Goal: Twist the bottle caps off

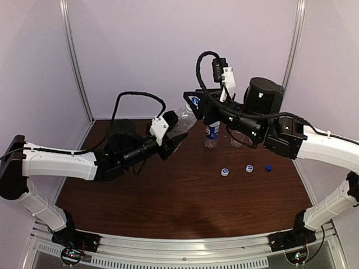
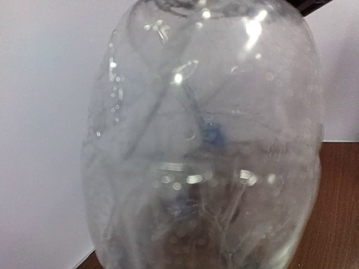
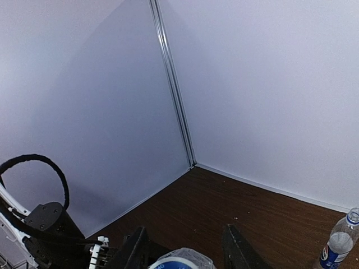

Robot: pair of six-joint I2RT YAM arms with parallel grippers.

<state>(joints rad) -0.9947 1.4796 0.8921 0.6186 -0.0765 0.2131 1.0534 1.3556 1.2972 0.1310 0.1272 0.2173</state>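
My left gripper [image 1: 177, 139] is shut on a plain clear bottle [image 1: 185, 119], held tilted above the table with its neck up to the right. That bottle [image 2: 202, 145] fills the left wrist view and hides the fingers behind it. Its white cap with a blue centre [image 3: 180, 261] lies between the two fingers of my right gripper [image 3: 185, 230], which stand a little apart from it on either side, so that gripper is open. In the top view the right gripper [image 1: 197, 101] sits at the bottle's neck.
A Pepsi-labelled bottle [image 1: 212, 134] stands mid-table, seen too in the right wrist view [image 3: 338, 242]. Another clear bottle [image 1: 236, 138] stands just right of it. Two white caps [image 1: 225, 172] [image 1: 249, 168] and a dark blue cap [image 1: 269, 167] lie loose on the brown table [image 1: 168, 202]. White walls close the back and sides.
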